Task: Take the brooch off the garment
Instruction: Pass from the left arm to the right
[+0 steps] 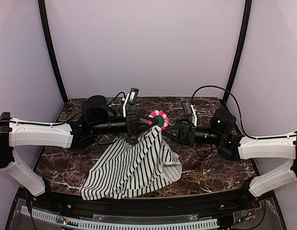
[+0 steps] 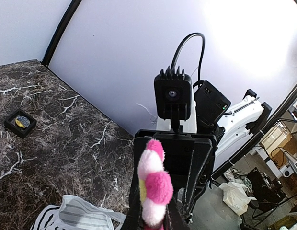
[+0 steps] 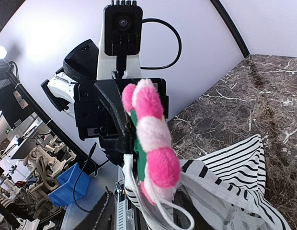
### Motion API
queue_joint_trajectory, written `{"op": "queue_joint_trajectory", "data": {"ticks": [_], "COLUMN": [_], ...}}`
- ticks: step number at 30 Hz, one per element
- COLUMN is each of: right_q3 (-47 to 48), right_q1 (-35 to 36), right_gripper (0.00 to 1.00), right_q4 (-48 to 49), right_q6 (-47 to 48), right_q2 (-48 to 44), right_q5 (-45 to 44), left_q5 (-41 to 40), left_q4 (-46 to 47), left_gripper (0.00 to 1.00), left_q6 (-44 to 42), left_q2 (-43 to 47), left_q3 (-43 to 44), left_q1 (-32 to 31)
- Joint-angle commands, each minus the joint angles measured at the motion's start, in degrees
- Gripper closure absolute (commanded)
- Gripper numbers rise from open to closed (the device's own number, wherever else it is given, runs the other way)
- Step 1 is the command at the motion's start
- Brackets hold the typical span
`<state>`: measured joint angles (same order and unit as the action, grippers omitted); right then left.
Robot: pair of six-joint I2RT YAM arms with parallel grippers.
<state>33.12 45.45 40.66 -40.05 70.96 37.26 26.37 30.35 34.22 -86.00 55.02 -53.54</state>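
Brooch sits within right end effector, jaws seemingly half open.

The top view looks down from above and behind over the whole counter. The wrist views sit very close to the brooch on opposite sides, facing each other: the left one sees the right camera, the right one the left camera. All three share brooch and garment.
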Motion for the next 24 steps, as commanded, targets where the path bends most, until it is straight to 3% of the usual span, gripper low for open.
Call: {"op": "queue_joint_trajectory", "data": {"ticks": [1,6,16,22,24], "right_q3": [1.68,2.35,2.47,3.38,4.33], "right_q1": [0.72,0.69,0.78,0.78,0.76], "right_gripper": [0.65,0.80,1.00,1.00,1.00], "right_q4": [3.99,6.81,12.64,3.52,-2.23], "right_q6": [-0.47,-1.97,-4.38,0.16,3.29], "right_q2": [1.75,3.43,5.37,2.48,0.90], "right_q5": [0.61,0.92,2.22,1.18,0.73], "left_q5": [0.93,2.45,5.01,4.74,3.95], "left_q4": [2.26,2.99,1.09,-5.37,-9.94], "left_gripper": [0.97,0.97,0.95,0.76,0.59], "left_q6": [0.46,0.77,0.84,-2.48,-5.06], "left_q2": [2.80,2.66,2.13,3.65,4.62], "left_q3": [-0.88,-0.89,-0.87,-0.50,0.38], "left_q1": [-0.18,-0.23,-0.24,-0.22,-0.19]}}
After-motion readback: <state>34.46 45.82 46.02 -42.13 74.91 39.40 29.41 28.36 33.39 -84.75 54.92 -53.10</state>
